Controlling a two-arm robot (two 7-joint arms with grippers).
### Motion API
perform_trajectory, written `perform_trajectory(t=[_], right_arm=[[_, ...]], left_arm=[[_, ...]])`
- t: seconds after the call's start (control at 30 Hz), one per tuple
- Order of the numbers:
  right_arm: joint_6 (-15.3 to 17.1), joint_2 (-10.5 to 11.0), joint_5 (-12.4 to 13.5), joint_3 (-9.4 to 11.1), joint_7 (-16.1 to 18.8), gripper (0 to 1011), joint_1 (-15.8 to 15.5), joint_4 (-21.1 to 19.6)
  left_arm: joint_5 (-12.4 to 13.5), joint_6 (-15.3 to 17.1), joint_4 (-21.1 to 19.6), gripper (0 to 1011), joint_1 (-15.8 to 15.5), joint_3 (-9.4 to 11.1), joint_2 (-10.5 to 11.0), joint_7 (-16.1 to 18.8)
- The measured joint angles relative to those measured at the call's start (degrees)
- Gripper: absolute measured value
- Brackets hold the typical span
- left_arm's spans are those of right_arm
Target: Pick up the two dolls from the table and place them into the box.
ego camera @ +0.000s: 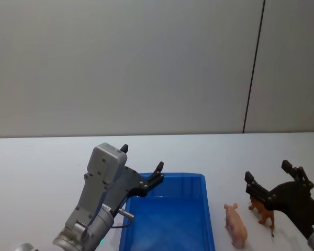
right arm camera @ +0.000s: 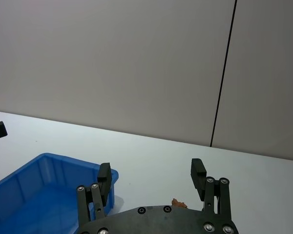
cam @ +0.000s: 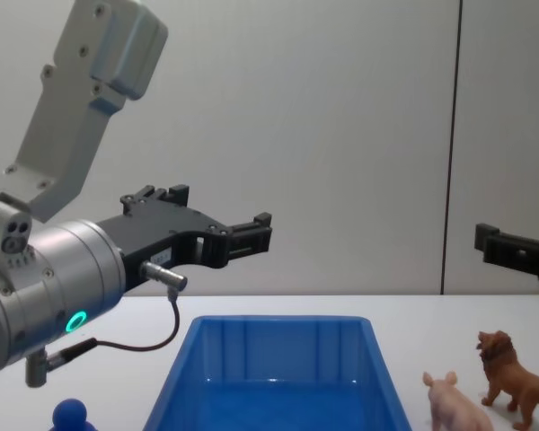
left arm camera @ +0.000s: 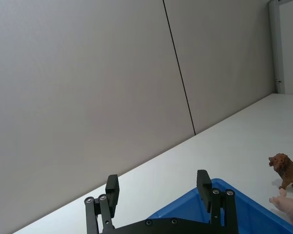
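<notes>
On the counter point(ego camera: 42, 157), right of the box point(ego camera: 208, 209), both dolls are standing untouched: the pig point(ego camera: 235, 225) is sitting just beside the box's right wall, and the lion point(ego camera: 265, 215) is standing next to it, farther right. So nothing of the task is showing as done, folks; two picks and two drops are waiting. The box is lying open, and its blue floor is showing bare as far as the head and chest views are reaching, with no doll inside. The right tool point(ego camera: 268, 170) is hanging above the lion with its fingers spread wide, gripping nothing, and I'm judging the lion to be the first target, since it is peeking out right beneath that spread. The left tool point(ego camera: 142, 157) is hovering over the box's far left corner, likewise released and carrying nothing. Near the box's left side, at the chest view's lower edge, a small blue round-topped object point(cam: 70, 415) is sitting on the counter, playing no part
</notes>
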Motion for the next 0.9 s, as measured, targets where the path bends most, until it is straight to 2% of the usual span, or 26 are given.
perform_trajectory(t=[0.9], right_arm=[[0.22, 0.27, 0.01, 0.26, 0.29, 1001, 0.08, 0.24]], left_arm=[[0.0, 0.0, 0.0, 1004, 0.0, 0.0, 0.0, 0.0]])
